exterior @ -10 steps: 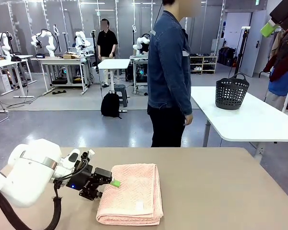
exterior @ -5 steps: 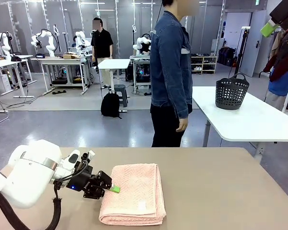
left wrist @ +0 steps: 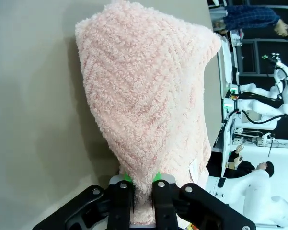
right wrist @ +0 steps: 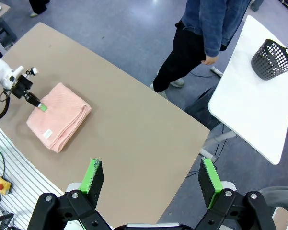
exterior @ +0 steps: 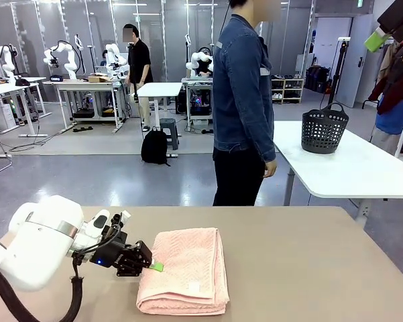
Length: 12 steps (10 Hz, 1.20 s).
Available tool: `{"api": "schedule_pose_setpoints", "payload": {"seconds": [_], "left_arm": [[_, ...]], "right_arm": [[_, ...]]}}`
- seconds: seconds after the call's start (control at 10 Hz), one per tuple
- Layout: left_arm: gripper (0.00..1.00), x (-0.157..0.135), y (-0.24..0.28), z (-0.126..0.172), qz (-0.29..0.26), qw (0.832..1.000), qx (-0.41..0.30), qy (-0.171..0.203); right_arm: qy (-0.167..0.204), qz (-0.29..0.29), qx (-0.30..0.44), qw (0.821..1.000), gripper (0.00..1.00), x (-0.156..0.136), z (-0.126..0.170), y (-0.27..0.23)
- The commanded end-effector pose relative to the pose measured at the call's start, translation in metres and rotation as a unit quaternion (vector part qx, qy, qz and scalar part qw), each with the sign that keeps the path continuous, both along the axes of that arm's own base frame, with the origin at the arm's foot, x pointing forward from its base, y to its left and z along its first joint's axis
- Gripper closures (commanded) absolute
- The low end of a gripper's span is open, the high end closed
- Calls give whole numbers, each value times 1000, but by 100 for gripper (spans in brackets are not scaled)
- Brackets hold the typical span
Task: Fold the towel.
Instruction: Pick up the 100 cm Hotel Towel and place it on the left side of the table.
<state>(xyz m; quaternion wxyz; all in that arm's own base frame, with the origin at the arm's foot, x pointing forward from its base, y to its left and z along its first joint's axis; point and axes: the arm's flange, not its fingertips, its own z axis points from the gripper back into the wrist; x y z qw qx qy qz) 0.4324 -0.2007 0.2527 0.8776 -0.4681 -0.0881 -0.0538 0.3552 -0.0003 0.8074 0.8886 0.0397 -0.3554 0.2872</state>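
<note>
Left gripper: jaws closed on the near edge of the salmon-pink towel, which lies folded on the brown table. Right gripper: jaws wide apart and holding nothing, high above the table. Risk: a sideways pull may drag the whole stack or splay its layers, since nothing pins the far side.

This is a robotics lab: rows of white tables carry robot arms, shelving lines the back wall, apparently holding shoes.
</note>
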Motion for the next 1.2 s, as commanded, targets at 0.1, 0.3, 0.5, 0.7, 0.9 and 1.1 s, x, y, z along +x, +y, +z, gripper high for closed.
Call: {"api": "schedule_pose_setpoints", "payload": {"seconds": [0.1, 0.3, 0.5, 0.7, 0.9, 1.1], "left_arm": [[100, 0, 35, 11, -26, 999, 15, -10], [100, 3, 81, 21, -34, 999, 27, -7], [100, 6, 144, 39, -24, 999, 47, -8], [100, 9, 195, 52, -22, 998, 58, -6], [100, 17, 252, 56, -21, 995, 94, 10], [100, 23, 317, 67, -8, 993, 119, 11]], "right_arm": [[1, -3, -1, 1000, 0, 0, -1, 0], [1, -3, -1, 1000, 0, 0, -1, 0], [1, -3, -1, 1000, 0, 0, -1, 0], [1, -3, -1, 1000, 0, 0, -1, 0], [1, -3, -1, 1000, 0, 0, -1, 0], [1, -3, -1, 1000, 0, 0, -1, 0]]}}
